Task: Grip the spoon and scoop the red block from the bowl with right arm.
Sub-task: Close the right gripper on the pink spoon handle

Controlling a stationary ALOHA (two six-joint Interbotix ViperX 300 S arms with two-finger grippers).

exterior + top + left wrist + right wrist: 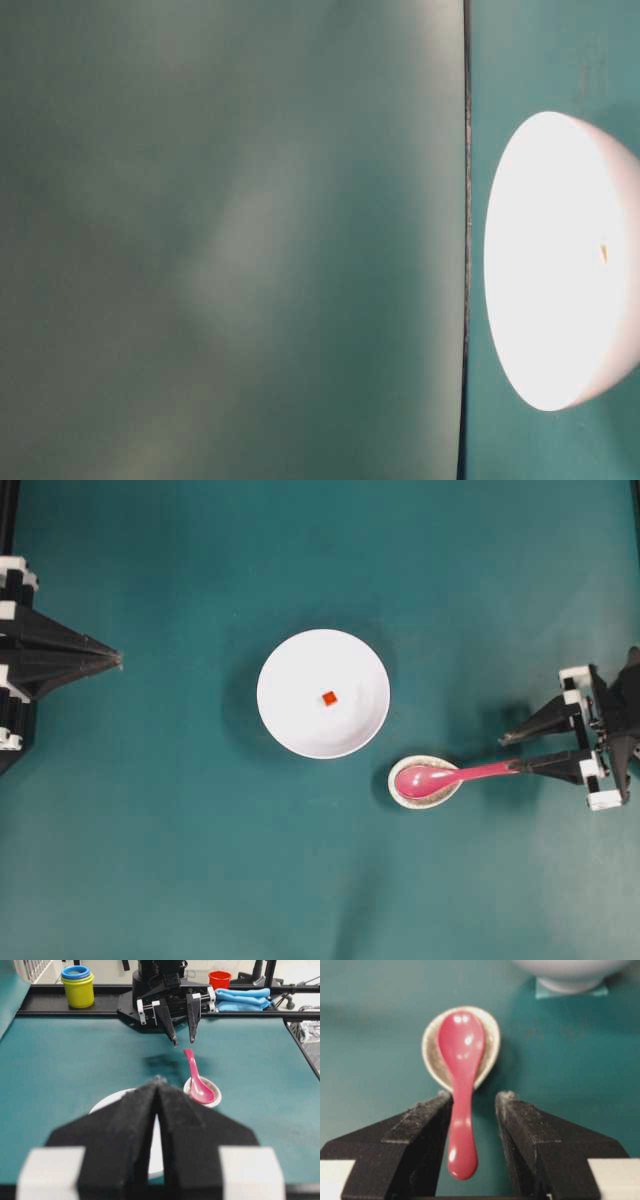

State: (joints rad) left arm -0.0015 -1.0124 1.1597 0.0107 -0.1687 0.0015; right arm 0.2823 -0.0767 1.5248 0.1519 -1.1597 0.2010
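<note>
Your right gripper straddles the spoon handle, jaws apart with room either side. The small dish sits just beside the bowl; bare counter elsewhere.

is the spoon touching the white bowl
Apart. The overhead view shows the spoon lying in the small speckled dish, with a strip of green table between that dish and the white bowl.
</note>
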